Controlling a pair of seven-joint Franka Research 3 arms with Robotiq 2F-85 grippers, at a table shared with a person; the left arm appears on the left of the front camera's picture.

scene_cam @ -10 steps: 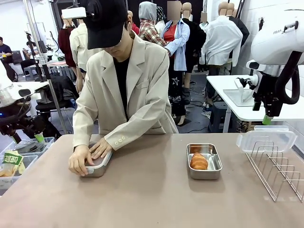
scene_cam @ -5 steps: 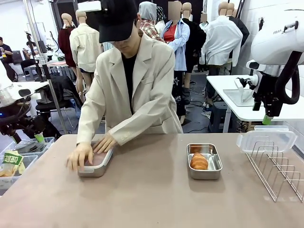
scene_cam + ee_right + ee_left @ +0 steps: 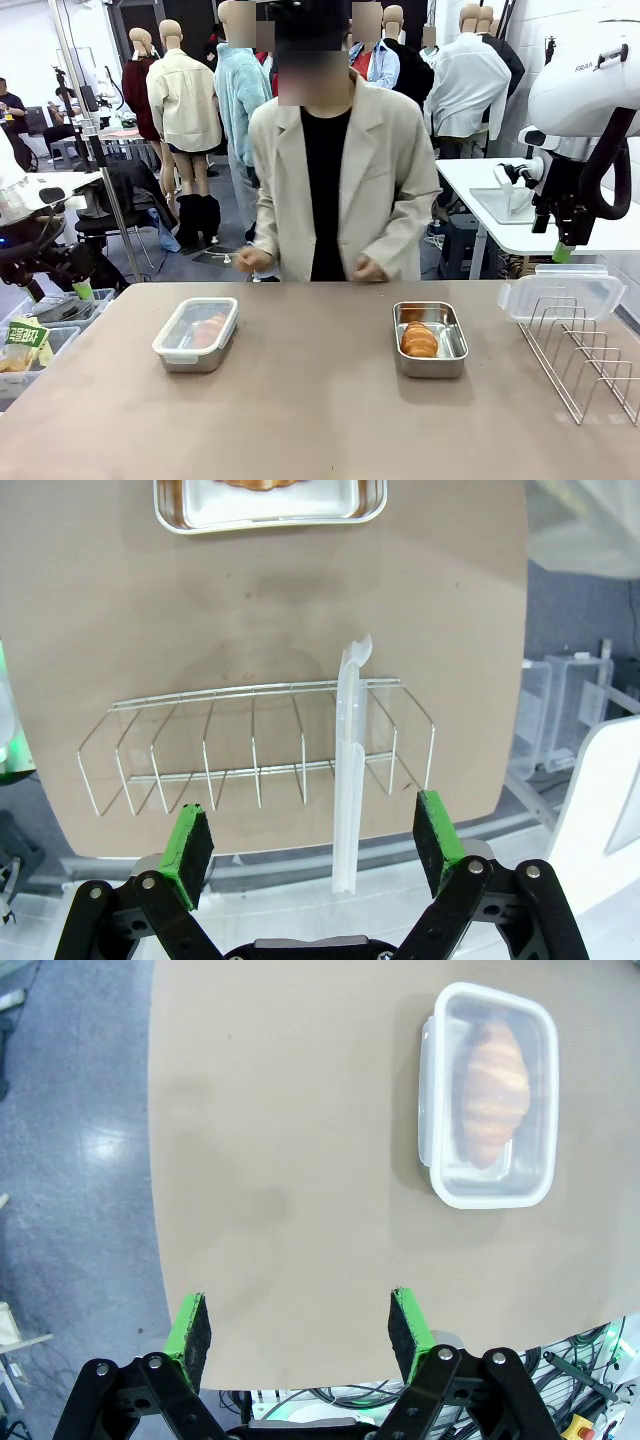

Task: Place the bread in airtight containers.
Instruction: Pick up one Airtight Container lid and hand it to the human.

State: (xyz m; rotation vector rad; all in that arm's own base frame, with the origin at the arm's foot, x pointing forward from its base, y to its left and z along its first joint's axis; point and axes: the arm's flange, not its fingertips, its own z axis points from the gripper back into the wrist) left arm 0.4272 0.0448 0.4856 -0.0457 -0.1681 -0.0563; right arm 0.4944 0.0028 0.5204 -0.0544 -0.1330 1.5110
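**One box lidded, one standing open, both tools waiting empty**

The left tool (image 3: 300,1332) is hanging above the near-left edge of the worktop (image 3: 320,400) with its green pads spread wide and nothing between them. Ahead of it and off to one side in its wrist view, well apart from the pads, the lidded container (image 3: 489,1094) is sitting flat on the worktop, its clear white-rimmed lid pressed on. One golden ridged roll (image 3: 492,1092) is lying inside, showing through the plastic.

The right tool (image 3: 315,842) is likewise standing wide open and gripping nothing. Just beyond its pads the wire rack (image 3: 260,745) is resting on the worktop, and a spare clear lid (image 3: 349,770) is standing on edge in one of the rack's slots, between the two pads as the right wrist camera sees it. Farther out past the rack, the open container (image 3: 268,508) is lying at the top of that view. From the front, this open steel box (image 3: 430,338) is sitting right of centre with a second roll (image 3: 419,340) inside it and no lid on it.

The person (image 3: 340,170) is standing at the far side, both hands held at waist height just behind the worktop's edge, touching neither box. The lidded box (image 3: 196,334) is lying left of centre, well apart from the open one.
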